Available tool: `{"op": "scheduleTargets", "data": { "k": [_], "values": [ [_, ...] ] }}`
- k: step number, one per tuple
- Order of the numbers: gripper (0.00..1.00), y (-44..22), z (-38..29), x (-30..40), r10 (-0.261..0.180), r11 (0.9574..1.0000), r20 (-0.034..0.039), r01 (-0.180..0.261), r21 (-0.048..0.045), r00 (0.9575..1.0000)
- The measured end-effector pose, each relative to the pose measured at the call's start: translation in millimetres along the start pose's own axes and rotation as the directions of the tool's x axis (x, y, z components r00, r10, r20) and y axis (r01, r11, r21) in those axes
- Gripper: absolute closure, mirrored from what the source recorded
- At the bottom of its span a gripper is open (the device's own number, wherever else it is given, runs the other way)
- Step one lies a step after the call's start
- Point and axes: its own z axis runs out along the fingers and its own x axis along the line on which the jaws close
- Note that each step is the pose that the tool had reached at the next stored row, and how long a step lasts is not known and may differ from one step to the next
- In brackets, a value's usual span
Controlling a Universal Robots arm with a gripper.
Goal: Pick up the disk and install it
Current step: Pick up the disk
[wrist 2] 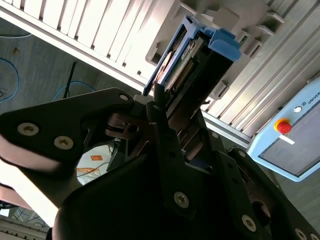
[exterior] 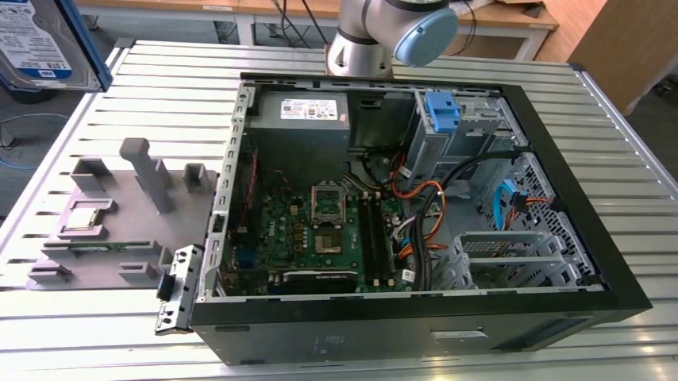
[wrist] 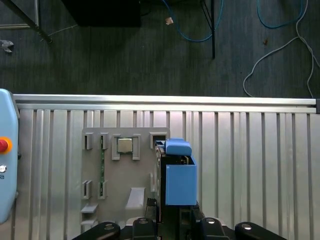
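The disk (exterior: 40, 41), a silver drive with a white-and-blue label in a bright blue frame, hangs high at the exterior view's upper left, above the table's edge. In both wrist views my gripper (wrist: 175, 222) is shut on the disk (wrist: 180, 175), which sticks out past the black fingers (wrist 2: 160, 107). Its blue frame end (wrist 2: 225, 42) points toward the slatted table. The disk (wrist 2: 187, 67) is clear of every surface, over the grey fixture plate (wrist: 107, 200).
An open computer case (exterior: 599, 238) lies on the slatted metal table (exterior: 159, 87), with a blue bracket (exterior: 440, 111) in its drive bay. The grey fixture plate (exterior: 106, 262) beside it holds a small silver chip (exterior: 87, 218). A light blue pendant (wrist 2: 295, 135) sits at the table's edge.
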Motion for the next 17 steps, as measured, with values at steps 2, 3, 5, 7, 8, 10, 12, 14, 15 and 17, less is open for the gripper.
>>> {"op": "scheduleTargets", "data": {
  "k": [2, 3, 5, 7, 8, 10, 12, 14, 15, 17],
  "values": [
    [0.65, -2.5, -0.1, 0.0, 0.000, 1.0000, -0.0001, 0.000, 0.0000, 1.0000],
    [0.65, -4.0, -0.1, 0.0, 0.000, 1.0000, 0.0000, 0.000, 0.0000, 1.0000],
    [0.65, -7.2, -0.2, 0.0, 0.000, 1.0000, 0.0000, 0.000, 0.0000, 1.0000],
    [0.65, -11.0, -0.4, -0.1, 0.000, 1.0000, 0.0000, 0.000, -0.0001, 1.0000],
    [0.65, -13.0, -0.4, -0.1, 0.000, 1.0000, 0.0000, 0.000, 0.0000, 1.0000],
    [0.65, -17.7, -0.6, -0.1, 0.000, 1.0000, 0.0000, 0.000, 0.0000, 1.0000],
    [0.65, -22.8, -0.8, -0.1, 0.000, 1.0000, 0.0000, 0.000, 0.0000, 1.0000],
    [0.65, -27.7, -1.0, -0.2, 0.000, 1.0000, -0.0001, 0.000, -0.0001, 1.0000],
    [0.65, -30.1, -1.0, -0.2, 0.000, 1.0000, 0.0000, 0.000, 0.0000, 1.0000],
    [0.65, -35.0, -1.2, -0.3, 0.000, 1.0000, 0.0000, 0.000, 0.0000, 1.0000]
  ]
}}
